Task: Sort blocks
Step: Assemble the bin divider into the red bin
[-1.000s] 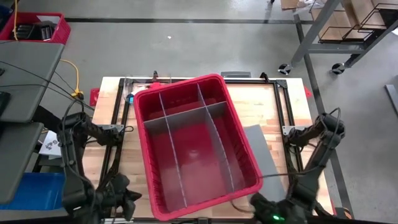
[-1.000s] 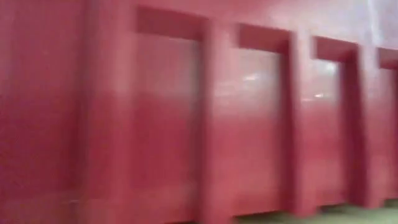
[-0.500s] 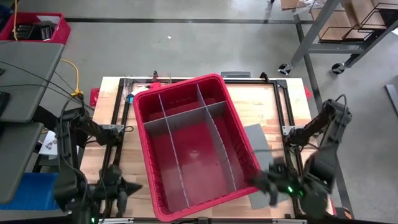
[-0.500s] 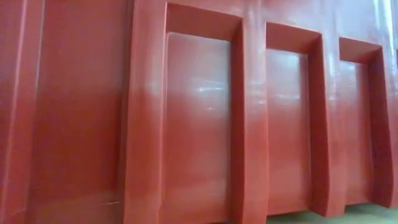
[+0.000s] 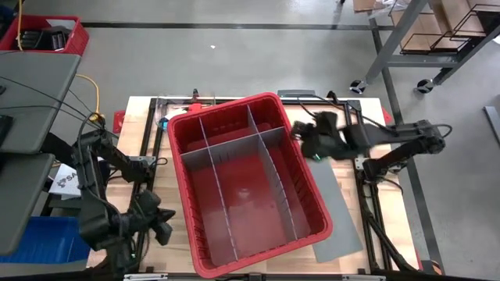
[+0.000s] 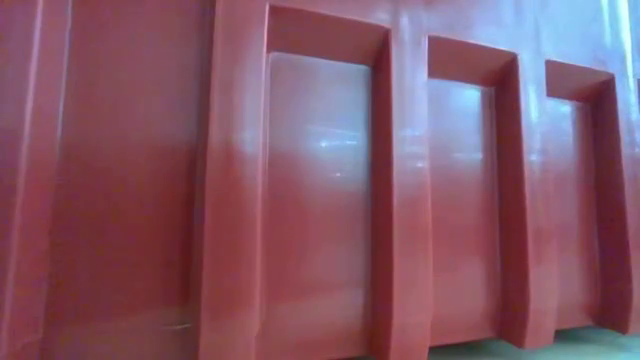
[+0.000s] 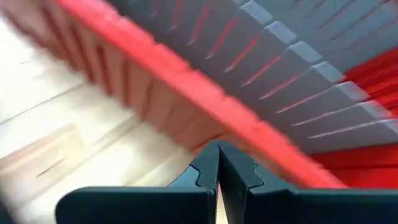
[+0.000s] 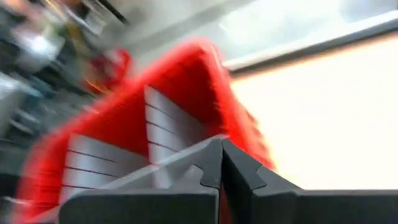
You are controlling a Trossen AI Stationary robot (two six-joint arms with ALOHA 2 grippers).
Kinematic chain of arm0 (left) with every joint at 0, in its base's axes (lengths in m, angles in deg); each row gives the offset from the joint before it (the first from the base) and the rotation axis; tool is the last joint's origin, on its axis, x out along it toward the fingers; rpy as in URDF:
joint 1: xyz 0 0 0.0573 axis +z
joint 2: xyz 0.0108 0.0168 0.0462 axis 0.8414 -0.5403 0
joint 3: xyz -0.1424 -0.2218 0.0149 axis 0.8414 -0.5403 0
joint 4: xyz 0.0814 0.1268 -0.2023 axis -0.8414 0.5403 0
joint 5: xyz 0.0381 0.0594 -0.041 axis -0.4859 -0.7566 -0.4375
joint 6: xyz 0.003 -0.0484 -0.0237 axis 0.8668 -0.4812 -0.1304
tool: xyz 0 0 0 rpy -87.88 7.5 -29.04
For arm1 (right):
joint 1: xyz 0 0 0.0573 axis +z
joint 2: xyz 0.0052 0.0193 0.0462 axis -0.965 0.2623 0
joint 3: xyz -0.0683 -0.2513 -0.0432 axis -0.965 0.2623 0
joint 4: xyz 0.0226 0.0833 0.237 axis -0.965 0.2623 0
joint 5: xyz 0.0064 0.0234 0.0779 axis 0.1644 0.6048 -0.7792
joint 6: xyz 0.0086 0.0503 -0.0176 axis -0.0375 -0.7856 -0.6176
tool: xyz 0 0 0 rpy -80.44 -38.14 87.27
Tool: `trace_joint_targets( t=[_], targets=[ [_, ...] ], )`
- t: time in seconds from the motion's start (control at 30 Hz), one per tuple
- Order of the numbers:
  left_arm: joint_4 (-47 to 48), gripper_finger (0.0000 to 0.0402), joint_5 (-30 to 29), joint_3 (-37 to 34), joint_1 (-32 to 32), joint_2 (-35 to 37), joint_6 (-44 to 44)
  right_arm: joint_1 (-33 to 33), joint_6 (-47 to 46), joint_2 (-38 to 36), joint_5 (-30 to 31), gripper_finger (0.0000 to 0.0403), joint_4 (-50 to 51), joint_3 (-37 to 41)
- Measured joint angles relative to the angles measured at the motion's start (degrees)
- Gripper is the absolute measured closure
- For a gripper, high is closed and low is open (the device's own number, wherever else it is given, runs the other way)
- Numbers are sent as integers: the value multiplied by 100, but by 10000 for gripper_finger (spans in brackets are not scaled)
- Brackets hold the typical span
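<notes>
Comparing with a second ago, the right gripper [image 5: 306, 137] has swung from the table's near right corner up to the red bin's [image 5: 262, 103] far right corner, fingers pressed together and holding nothing. The left gripper [image 5: 162, 224], also closed and empty, has edged closer to the bin's near left side. Grey dividers [image 5: 234, 148] partition the bin; a grey sheet [image 5: 336, 203] lies to its right. No blocks are identifiable in any view, so sorting appears not yet begun.
</notes>
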Motion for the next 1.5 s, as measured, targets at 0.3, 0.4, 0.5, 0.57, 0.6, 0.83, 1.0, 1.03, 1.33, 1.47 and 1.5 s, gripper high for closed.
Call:
trace_joint_targets(
  t=[0.3,0.4,0.5,0.57,0.6,0.83,1.0,1.03,1.33,1.47,1.5],
  targets=[
    [-47,402,2235,-167,-359,-340,-347,-2107,2507,22,-2821,403,-579,326],
    [0,402,2187,-188,-419,-502,-317,-2442,2837,127,-3341,403,-42,326],
    [-12,402,2119,-384,-345,-677,-297,-2571,3282,316,-3835,403,476,329],
    [-22,402,2117,-562,-254,-722,-297,-2561,3545,386,-4177,403,970,329],
    [-44,402,2106,-666,-211,-744,-297,-2520,3611,428,-4316,403,1240,329],
    [3,402,2099,-1280,108,-775,-292,-1489,3443,459,-4880,403,1632,329],
    [-4,402,2021,-1655,359,-766,-253,-447,2408,459,-4808,403,1521,329],
    [2,402,2023,-1714,425,-766,-241,-245,2213,459,-4764,403,1516,329],
    [14,401,1575,-1957,1210,-761,781,1291,236,459,-4406,403,1247,329],
    [68,401,1366,-1954,1586,-731,1554,1786,-638,485,-4106,403,1127,333],
    [87,402,1323,-1959,1673,-702,1738,1891,-849,501,-4033,403,1114,334]
  ],
)
